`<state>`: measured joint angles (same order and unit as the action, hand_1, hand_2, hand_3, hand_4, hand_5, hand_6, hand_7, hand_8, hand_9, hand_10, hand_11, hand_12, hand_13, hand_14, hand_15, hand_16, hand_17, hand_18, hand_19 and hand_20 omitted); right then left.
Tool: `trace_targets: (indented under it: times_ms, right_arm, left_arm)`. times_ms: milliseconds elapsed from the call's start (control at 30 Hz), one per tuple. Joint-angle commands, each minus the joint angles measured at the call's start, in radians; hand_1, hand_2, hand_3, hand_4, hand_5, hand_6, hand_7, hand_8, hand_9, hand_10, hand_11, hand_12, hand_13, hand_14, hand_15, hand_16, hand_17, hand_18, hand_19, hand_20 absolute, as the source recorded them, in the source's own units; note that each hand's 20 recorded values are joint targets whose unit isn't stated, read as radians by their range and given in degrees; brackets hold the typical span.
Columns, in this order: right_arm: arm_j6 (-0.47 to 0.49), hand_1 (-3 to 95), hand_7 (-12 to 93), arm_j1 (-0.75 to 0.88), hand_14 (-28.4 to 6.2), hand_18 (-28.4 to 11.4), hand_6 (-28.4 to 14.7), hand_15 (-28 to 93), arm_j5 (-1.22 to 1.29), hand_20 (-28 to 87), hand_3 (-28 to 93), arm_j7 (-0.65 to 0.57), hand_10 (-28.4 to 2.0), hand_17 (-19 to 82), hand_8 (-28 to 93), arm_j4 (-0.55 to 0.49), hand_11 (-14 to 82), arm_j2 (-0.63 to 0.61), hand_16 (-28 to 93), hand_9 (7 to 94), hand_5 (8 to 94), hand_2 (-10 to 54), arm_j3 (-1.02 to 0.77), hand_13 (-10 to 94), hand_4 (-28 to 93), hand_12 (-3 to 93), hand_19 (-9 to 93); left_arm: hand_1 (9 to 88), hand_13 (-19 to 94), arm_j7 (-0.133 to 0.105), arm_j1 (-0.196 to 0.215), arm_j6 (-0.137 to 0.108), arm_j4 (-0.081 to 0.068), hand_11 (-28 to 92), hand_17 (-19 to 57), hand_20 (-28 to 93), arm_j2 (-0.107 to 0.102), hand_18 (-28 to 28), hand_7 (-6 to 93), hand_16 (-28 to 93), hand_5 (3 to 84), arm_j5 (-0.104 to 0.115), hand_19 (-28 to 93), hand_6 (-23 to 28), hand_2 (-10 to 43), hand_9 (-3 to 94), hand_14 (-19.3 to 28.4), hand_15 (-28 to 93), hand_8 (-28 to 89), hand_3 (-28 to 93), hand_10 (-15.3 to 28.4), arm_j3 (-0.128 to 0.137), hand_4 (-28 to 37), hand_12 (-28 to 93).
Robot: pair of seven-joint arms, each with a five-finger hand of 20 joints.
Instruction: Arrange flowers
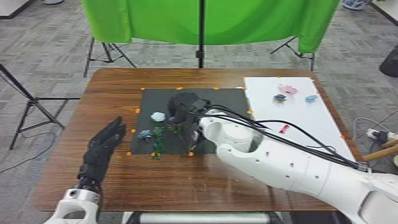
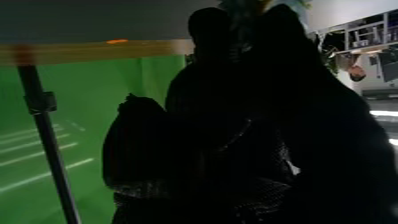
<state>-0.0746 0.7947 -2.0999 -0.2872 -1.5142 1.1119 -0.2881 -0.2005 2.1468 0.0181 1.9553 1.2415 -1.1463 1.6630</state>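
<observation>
Left hand (image 1: 108, 136): flat, left of black mat (image 1: 160, 100).
Right hand (image 1: 185, 107): over mat; grip indeterminable.
White flower (image 1: 158, 116): on mat.

head view: bright | right wrist view: dim, pale light streaks on green cloth (image 2: 115, 130)

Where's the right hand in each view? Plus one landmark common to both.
Head view: right hand near the centre, over the dark mat.
Right wrist view: same hand, large and close up, before the green cloth.
Shared landmark: green cloth.
</observation>
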Motion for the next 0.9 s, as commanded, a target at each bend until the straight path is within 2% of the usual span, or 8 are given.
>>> trace_targets:
  times_ms: [33,100,333,467,533,600,700,900]
  right_arm:
    - [0.018,52.2,17,-0.013,-2.3,-8.9,4.6,55,-0.012,50,62,-0.009,-11.3,64,-7,-0.029,16.2,-0.028,35,74.4,66.8,-9.5,-0.009,89,-20,32.1,93]
    - [0.029,48.0,17,-0.013,-2.5,-9.2,5.0,55,-0.008,50,65,-0.017,-12.6,64,-11,-0.036,20.1,-0.031,35,71.7,64.3,-9.5,-0.014,89,-21,25.3,93]
    - [0.054,43.4,15,-0.004,-3.3,-10.1,4.9,54,0.006,48,66,-0.032,-13.9,62,-12,-0.095,18.0,-0.071,35,67.4,57.1,-9.5,-0.074,88,-21,23.2,93]
    - [-0.083,41.6,15,0.009,-4.0,-11.3,3.0,52,-0.009,47,66,-0.081,-14.6,60,-11,-0.193,15.8,-0.174,34,65.5,56.4,-9.5,-0.190,87,-20,22.0,93]
    - [-0.123,41.1,14,0.021,-4.2,-11.5,1.8,52,-0.023,47,66,-0.119,-14.6,60,-11,-0.221,15.5,-0.238,34,65.3,56.2,-9.5,-0.258,86,-19,21.9,93]
    - [-0.069,40.6,13,0.033,-4.2,-11.4,1.5,52,-0.022,46,66,-0.172,-14.9,59,-10,-0.234,14.9,-0.291,34,64.7,55.7,-9.5,-0.328,86,-19,21.6,93]
    - [0.115,33.8,7,0.048,-5.2,-11.6,-1.9,49,0.003,44,64,-0.254,-17.2,59,-7,-0.200,9.1,-0.334,32,59.6,47.2,-9.5,-0.407,86,-16,20.0,93]
    - [0.199,28.4,4,0.098,-6.7,-12.3,-2.4,49,0.037,41,59,-0.321,-19.4,59,-5,-0.058,7.9,-0.333,32,57.3,43.8,-9.5,-0.445,86,-13,19.3,93]
  left_arm:
    - [30.9,24,0.008,0.011,0.009,-0.013,7,-0.1,15,0.010,11.0,3.0,4,32.9,-0.004,0,4.6,-9.5,32.2,12.9,5,-4,61,10.0,-0.002,-18.1,15]
    - [30.9,24,0.009,0.011,0.008,-0.012,7,-0.1,15,0.011,11.0,3.0,4,32.9,-0.003,0,4.6,-9.5,32.2,12.9,5,-4,61,10.0,-0.002,-18.1,15]
    - [30.9,24,0.010,0.019,0.009,-0.007,7,-0.1,15,0.015,11.1,3.0,4,32.9,-0.005,0,4.5,-9.5,32.2,13.0,5,-4,61,10.0,0.000,-18.2,15]
    - [30.8,24,0.014,0.019,0.015,-0.007,7,-0.1,15,0.011,11.1,3.0,4,32.9,-0.008,0,4.5,-9.5,32.2,12.9,5,-4,61,9.9,0.002,-18.1,15]
    - [30.9,24,0.013,0.024,0.008,-0.004,7,-0.1,15,0.011,11.1,2.9,4,32.9,-0.004,0,4.5,-9.5,32.2,13.0,5,-4,61,9.9,0.006,-18.1,15]
    - [30.9,24,0.014,0.031,0.001,-0.002,7,-0.1,15,0.011,11.1,2.9,4,32.9,-0.003,0,4.5,-9.5,32.2,13.0,5,-4,61,9.9,0.011,-18.1,15]
    - [30.8,24,0.017,0.044,0.002,0.003,7,0.0,15,0.012,11.0,3.0,4,32.9,-0.002,0,4.5,-9.5,32.2,13.0,5,-4,61,10.0,0.016,-18.1,15]
    - [30.8,24,0.017,0.038,0.009,0.002,7,0.0,15,0.013,11.0,3.1,4,32.9,-0.006,0,4.5,-9.5,32.3,13.0,5,-4,61,10.0,0.014,-18.1,15]
